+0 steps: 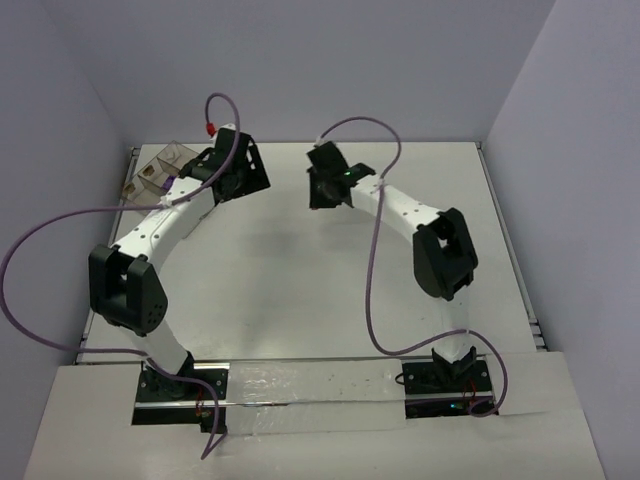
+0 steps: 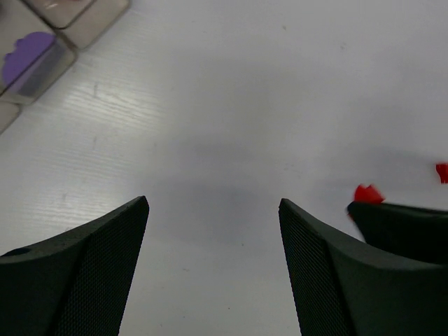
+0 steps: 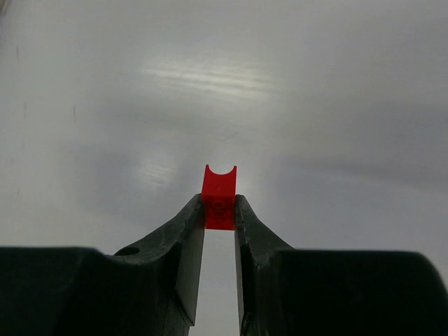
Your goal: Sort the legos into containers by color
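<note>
Right gripper (image 3: 220, 208) is clamped shut near mid-table. The left gripper (image 2: 213, 203) hangs wide open and empty near the tray (image 2: 91, 24), probably to keep clear. One tray compartment holds a purple brick (image 2: 26, 56). The red brick (image 3: 219, 187) is pinched at the right fingertips, well apart from the tray, and most of it protrudes, likely for a clean drop.

Showing a tiny red lego (image 3: 219, 196), its top edge curving inward, standing upright and being pinched by the right gripper (image 3: 219, 211). Showing a purple lego (image 2: 28, 57) lying inside one compartment of the clear brownish tray (image 2: 94, 17). Showing another red piece (image 2: 442, 172) lying loose, partly cropped.
</note>
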{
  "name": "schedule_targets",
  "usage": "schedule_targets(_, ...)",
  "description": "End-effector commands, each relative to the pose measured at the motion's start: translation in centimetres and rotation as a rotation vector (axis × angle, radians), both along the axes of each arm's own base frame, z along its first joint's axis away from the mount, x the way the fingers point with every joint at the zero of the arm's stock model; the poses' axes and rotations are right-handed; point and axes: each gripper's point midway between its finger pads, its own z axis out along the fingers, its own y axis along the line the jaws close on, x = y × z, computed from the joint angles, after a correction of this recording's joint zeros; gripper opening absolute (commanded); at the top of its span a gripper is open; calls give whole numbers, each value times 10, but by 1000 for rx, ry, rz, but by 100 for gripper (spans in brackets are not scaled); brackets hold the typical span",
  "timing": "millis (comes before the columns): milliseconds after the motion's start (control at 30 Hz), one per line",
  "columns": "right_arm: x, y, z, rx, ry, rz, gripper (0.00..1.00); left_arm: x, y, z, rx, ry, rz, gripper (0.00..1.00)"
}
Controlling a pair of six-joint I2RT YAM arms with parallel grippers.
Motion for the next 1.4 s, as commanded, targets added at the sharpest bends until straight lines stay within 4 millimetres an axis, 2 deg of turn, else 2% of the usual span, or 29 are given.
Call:
schedule_targets(0,-7,34,-31,-10,63,52,19,-7,43,27,-61,-54,145,82)
schedule_targets(33,-11,44,-35,-14,73,70,19,-9,46,34,-73,-74,151,82)
schedule_targets(133,-13,63,-52,-27,103,95,20,-15,55,31,-74,-72,166,82)
schedule_targets(267,-15,71,-75,-64,138,106,24,-19,55,21,-75,-44,168,82)
schedule_targets(367,-17,69,-92,-91,163,106,33,-20,51,15,-95,-28,157,82)
schedule_targets(433,-20,69,-96,-92,175,114,46,-20,48,12,-105,-19,146,82)
schedule_targets(567,-23,69,-87,-82,169,118,78,-21,45,6,-102,1,131,83)
schedule_targets(600,-23,68,-82,-80,161,115,83,-22,44,4,-103,5,125,83)
schedule_targets(767,-12,51,-31,-46,54,82,85,-25,24,-5,-122,15,71,82)
schedule_targets(800,-12,42,-17,-47,22,67,85,-27,16,-10,-120,30,57,82)
schedule_targets(867,-17,11,3,-67,-20,24,85,-28,-1,-15,-120,47,39,82)
schedule_targets(967,-28,-40,15,-97,-45,-56,85,-27,-20,-29,-121,88,25,82)
schedule_targets(1033,-28,-77,17,-97,-46,-131,85,-25,-36,-40,-133,115,4,83)
schedule_targets(1100,-37,-114,33,-69,-70,-205,86,-23,-53,-45,-143,128,-20,84)
schedule_targets(1133,-43,-139,26,-67,-53,-258,86,-22,-64,-55,-133,144,-36,84)
schedule_targets(1167,-51,-155,28,-59,-56,-287,87,-21,-75,-55,-137,145,-48,85)
schedule_targets(1200,-56,-166,31,-54,-65,-307,87,-19,-83,-56,-140,149,-58,85)
schedule_targets(1267,-61,-186,37,-52,-76,-350,88,-15,-96,-76,-124,190,-67,85)
schedule_targets(1367,-70,-195,49,-43,-99,-363,89,-9,-112,-87,-108,200,-78,84)
